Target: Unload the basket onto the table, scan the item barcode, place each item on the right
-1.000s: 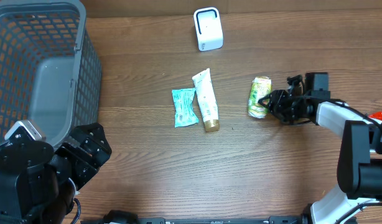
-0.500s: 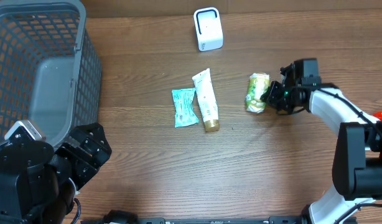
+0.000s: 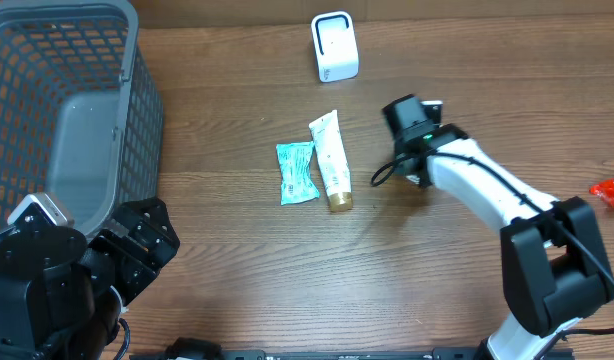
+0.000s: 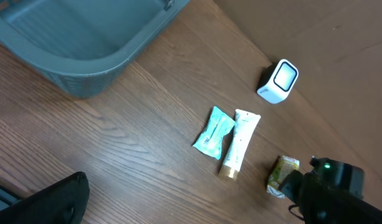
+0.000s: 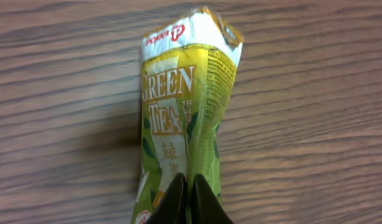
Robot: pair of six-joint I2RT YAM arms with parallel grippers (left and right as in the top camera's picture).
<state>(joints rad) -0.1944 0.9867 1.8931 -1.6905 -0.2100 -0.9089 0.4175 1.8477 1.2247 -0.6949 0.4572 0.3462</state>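
Pinching the green tea packet (image 5: pixel 185 118), the right gripper (image 5: pixel 188 198) is clenched on it near the tube (image 3: pixel 333 160) and teal sachet (image 3: pixel 296 172); overhead, its arm (image 3: pixel 477 185) hides the packet. The scanner (image 3: pixel 335 46) stands well beyond. The left gripper (image 3: pixel 137 248), apparently spread and empty, sits by the basket (image 3: pixel 147 110).

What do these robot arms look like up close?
The right arm has smooth white links between black joints, with a thin black cable looping by the wrist and a small green light on its black head. The right gripper ends in slim black tapered fingers. The left arm is bulky and black, with one pale square patch.
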